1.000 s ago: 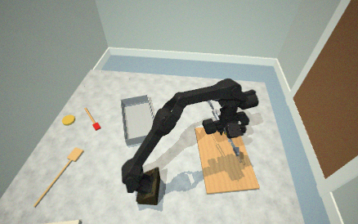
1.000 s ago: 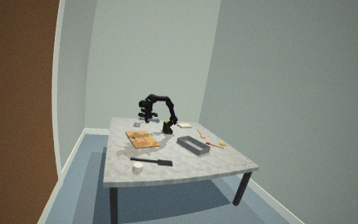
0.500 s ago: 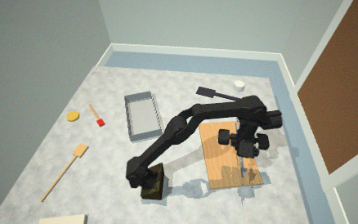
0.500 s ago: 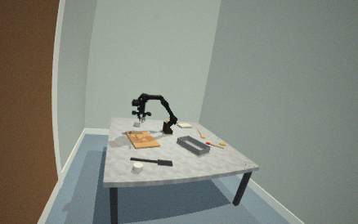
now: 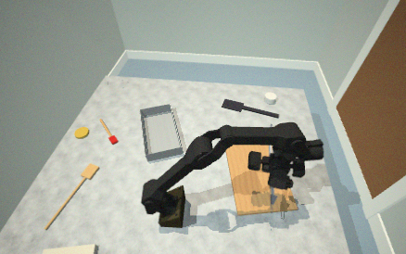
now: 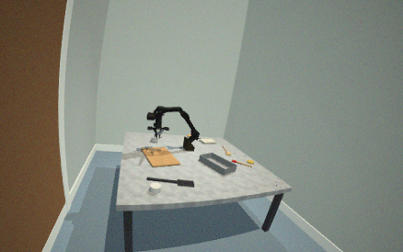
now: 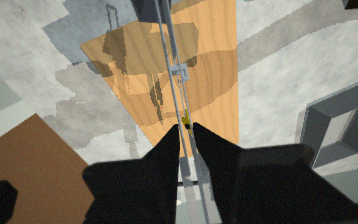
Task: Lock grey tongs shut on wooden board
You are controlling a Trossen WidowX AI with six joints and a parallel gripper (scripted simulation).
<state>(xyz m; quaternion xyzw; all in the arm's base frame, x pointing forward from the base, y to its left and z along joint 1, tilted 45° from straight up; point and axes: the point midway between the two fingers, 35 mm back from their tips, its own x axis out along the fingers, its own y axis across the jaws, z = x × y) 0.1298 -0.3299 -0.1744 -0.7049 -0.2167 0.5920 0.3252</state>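
Observation:
The grey tongs (image 5: 272, 199) (image 7: 174, 56) are held above the wooden board (image 5: 238, 162) (image 6: 166, 159) (image 7: 215, 30), with their shadow falling on it. Their two long arms lie close together, running from the top of the wrist view down between the fingers. A small yellow and black part shows between the arms near the fingertips. Whether the lock is engaged cannot be seen. My gripper (image 5: 277, 167) (image 6: 158, 130) (image 7: 185, 127) is shut on the tongs, over the board. The roasting tin (image 5: 149, 147) (image 6: 216, 166) (image 7: 335, 101) stands apart from the board, without the tongs.
A black spatula (image 5: 232, 105) (image 6: 186, 182) and a white round piece (image 5: 271, 98) (image 6: 155, 188) lie beyond the board. A wooden spatula (image 5: 90, 171), a red-headed tool (image 5: 113, 139) and a yellow disc (image 5: 82, 133) lie past the tin. A pale block (image 5: 69, 250) (image 6: 207, 141) lies near the edge.

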